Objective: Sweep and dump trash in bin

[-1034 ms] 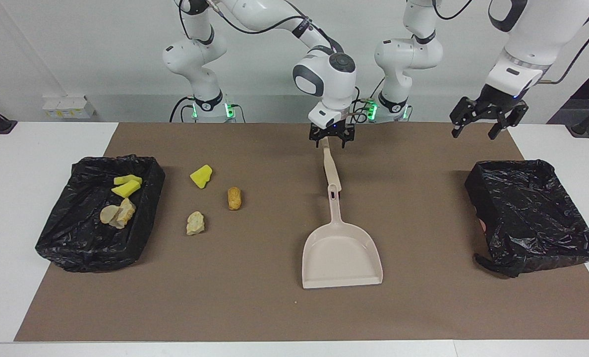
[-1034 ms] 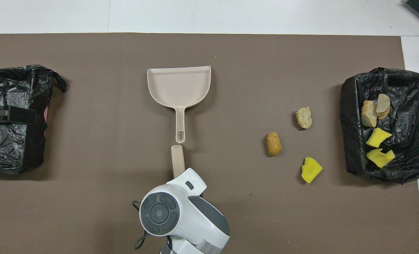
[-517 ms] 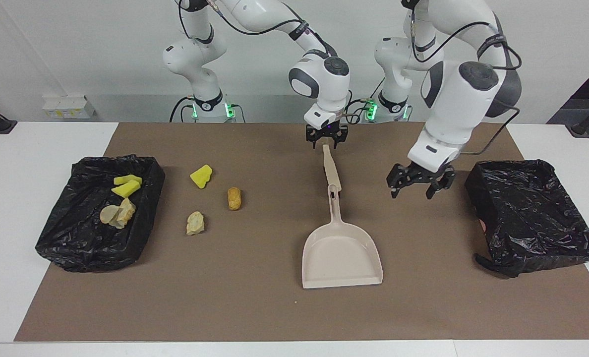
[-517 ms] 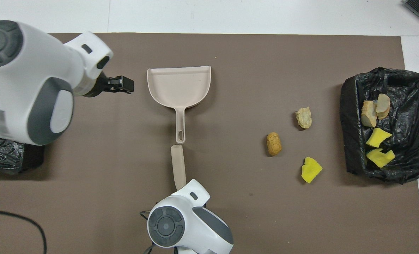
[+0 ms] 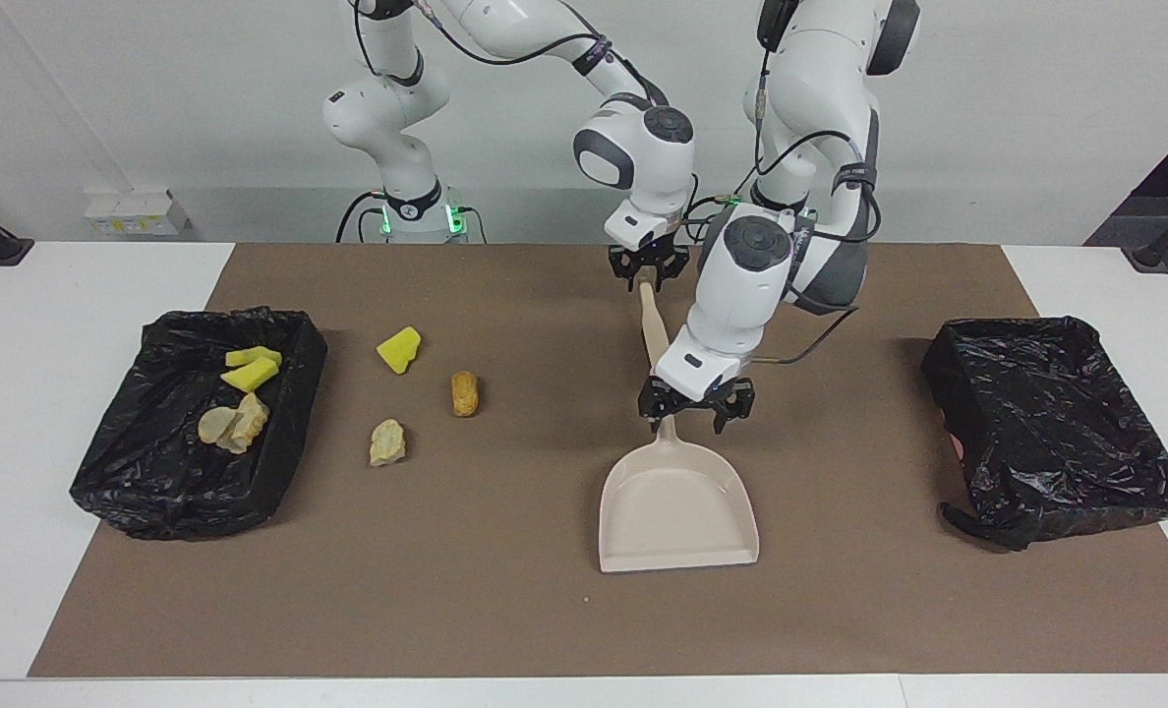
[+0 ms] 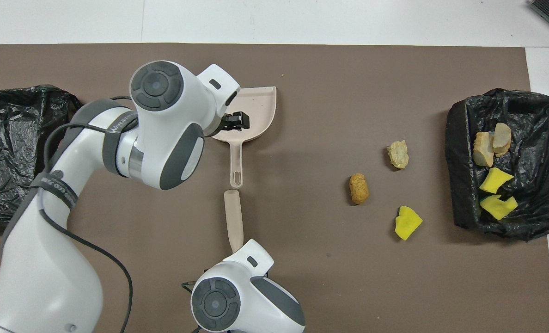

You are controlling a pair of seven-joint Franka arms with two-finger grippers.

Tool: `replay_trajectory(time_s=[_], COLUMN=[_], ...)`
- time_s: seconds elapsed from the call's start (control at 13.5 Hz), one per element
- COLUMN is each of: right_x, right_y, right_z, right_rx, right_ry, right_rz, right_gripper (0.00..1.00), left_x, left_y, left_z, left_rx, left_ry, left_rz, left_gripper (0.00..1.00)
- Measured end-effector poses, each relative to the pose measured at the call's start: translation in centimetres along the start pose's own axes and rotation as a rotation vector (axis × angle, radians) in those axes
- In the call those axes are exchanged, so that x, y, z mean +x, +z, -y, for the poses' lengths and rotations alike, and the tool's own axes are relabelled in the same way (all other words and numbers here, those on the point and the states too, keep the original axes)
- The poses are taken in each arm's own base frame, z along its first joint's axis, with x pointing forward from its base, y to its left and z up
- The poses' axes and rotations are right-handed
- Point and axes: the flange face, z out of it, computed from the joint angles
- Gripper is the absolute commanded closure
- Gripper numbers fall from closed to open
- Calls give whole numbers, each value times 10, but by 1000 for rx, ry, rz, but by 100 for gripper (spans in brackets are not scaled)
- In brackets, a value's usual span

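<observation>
Three scraps of trash are lying loose on the brown mat: a yellow sponge piece (image 6: 407, 223), a golden-brown nugget (image 6: 359, 188) and a pale crumbly lump (image 6: 398, 153). In the overhead view they are sitting at about three o'clock from the beige dustpan (image 5: 677, 511), toward the right arm's end of the bench. Further out at three o'clock, four more scraps (image 6: 491, 175) are resting in a black-lined bin (image 6: 459, 152). A second black-lined bin (image 5: 1056, 423) is standing at nine o'clock, at the left arm's end.

The overhead view is showing a small gap between the dustpan's handle tip and the beige brush handle (image 6: 234, 219). There, each arm's wrist is covering most of its own gripper. The facing view is showing the left gripper (image 5: 692, 413) hanging over the dustpan's handle, jaws spread wide to either side of it. It is also showing the right gripper (image 5: 649, 278) around the brush handle's end nearest the robots. Whether those jaws are gripping it cannot be told.

A second ago the left gripper was hanging by the bin at its own end. It has since swung in over the dustpan. The right gripper has drawn back a little; the trash and the dustpan are staying where they were.
</observation>
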Motion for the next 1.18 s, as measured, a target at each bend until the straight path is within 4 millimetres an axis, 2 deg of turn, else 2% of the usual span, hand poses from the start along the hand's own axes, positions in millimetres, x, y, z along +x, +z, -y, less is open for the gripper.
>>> replay_trajectory(time_s=[0.22, 0.37, 0.44, 0.52, 0.59, 0.81, 1.03, 1.18], right_x=[0, 1, 2, 5, 10, 24, 41, 49], right_y=[0, 0, -1, -5, -9, -25, -32, -33], right_z=[0, -1, -2, -5, -10, -35, -83, -116], right_rx=[-1, 0, 1, 4, 1, -29, -50, -74], right_ry=[-8, 8, 22, 37, 55, 137, 226, 280], right_rz=[0, 0, -2, -6, -7, 1, 0, 8], right_gripper=[100, 100, 100, 100, 100, 100, 100, 100], left_x=[-22, -26, -26, -27, -29, -34, -28, -18], left_y=[29, 34, 33, 33, 33, 29, 19, 6], left_z=[-6, -7, -7, -6, -5, -2, 9, 29], left_rx=[17, 22, 24, 29, 36, 56, 59, 58], left_ry=[22, 26, 26, 24, 24, 23, 49, 106], left_rz=[38, 49, 51, 61, 77, 117, 105, 93], left_gripper=[0, 0, 23, 58, 100, 100, 100, 100])
